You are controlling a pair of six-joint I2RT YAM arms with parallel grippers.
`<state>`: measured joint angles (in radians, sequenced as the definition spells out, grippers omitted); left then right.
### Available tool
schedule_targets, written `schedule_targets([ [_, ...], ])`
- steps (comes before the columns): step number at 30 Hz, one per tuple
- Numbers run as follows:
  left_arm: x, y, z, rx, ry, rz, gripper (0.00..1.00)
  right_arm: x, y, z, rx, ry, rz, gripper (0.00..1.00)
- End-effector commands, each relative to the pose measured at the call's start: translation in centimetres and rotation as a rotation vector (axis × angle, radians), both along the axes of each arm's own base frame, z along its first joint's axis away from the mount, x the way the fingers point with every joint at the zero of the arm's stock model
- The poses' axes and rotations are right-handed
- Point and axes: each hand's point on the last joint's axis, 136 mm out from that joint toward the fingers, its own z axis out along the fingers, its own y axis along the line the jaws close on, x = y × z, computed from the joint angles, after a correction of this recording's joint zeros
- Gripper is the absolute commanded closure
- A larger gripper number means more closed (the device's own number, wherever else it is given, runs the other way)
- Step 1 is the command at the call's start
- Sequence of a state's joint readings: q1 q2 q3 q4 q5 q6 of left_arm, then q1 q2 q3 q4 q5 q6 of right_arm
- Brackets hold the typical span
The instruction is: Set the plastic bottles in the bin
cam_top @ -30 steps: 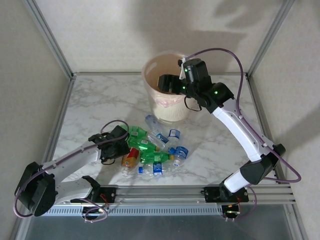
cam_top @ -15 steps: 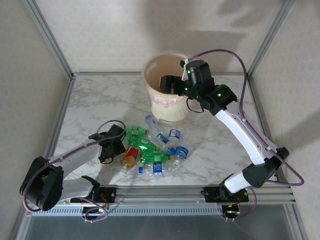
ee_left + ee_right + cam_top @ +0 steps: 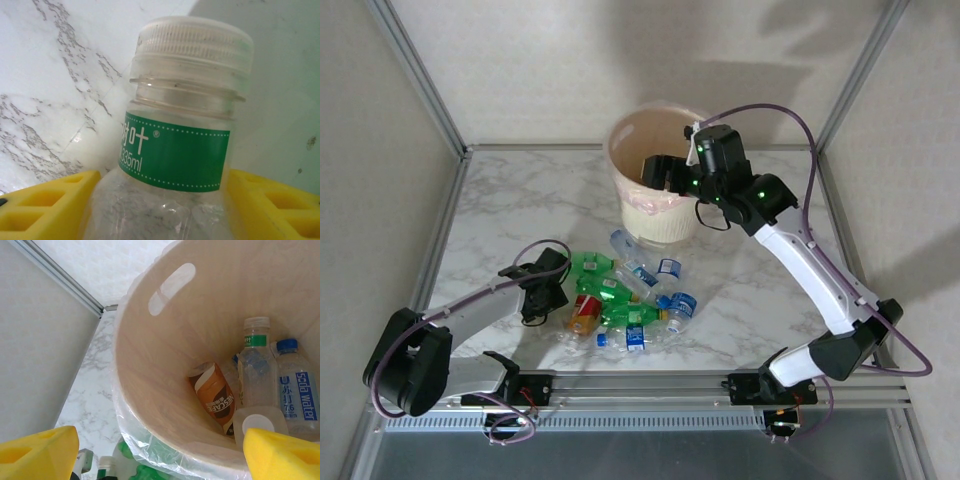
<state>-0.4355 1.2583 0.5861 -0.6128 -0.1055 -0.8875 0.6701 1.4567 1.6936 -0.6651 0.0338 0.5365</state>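
Rear centre of bench: bin, several bottles inside. Before it: bottle pile.

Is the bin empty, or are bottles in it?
Not empty: the right wrist view looks into the bin and shows a brown-labelled bottle, a green-labelled bottle and a blue-capped bottle inside.

Top external is looking down from above the near edge, taking in the whole marble table. Left wrist is sitting very close on one green-labelled bottle — marble behind. Right wrist is peering down into the bin — sharing it with the top view.
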Motion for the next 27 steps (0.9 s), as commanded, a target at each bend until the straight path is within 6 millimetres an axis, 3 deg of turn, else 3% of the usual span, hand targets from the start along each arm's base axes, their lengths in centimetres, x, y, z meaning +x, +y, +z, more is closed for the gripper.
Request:
schedule_targets([
  [1,0.5,0.4,1.0,0.012,-0.016,0.011,0.45,-0.6,-0.5,1.5,0.036,-0.036,-0.010,0.14],
  [4,1.3,0.4,3.3,0.011,-0.063,0.016,0.46,-1.0,0.0,2.1,0.054,-0.043,0.022,0.14],
  [8,3.4,-0.3,8.6,-0.035,-0.173,0.030,0.48,-1.7,1.2,2.9,0.076,-0.059,0.085,0.15],
  [12,6.0,-1.8,15.0,-0.152,-0.307,0.038,0.49,-3.5,3.9,3.6,0.109,-0.069,0.214,0.14],
  [16,8.9,-3.7,23.0,-0.308,-0.476,0.014,0.48,-5.5,6.1,3.8,0.145,-0.061,0.372,0.14],
  [21,12.1,-7.8,33.4,-0.584,-0.727,-0.092,0.48,-7.4,7.7,4.2,0.179,-0.044,0.500,0.09],
  [24,12.9,-10.0,38.0,-0.753,-0.838,-0.149,0.48,-8.1,8.2,4.9,0.216,-0.047,0.551,0.06],
  [27,13.3,-11.9,41.3,-0.898,-0.906,-0.212,0.48,-8.3,8.2,5.7,0.232,-0.060,0.555,0.04],
])
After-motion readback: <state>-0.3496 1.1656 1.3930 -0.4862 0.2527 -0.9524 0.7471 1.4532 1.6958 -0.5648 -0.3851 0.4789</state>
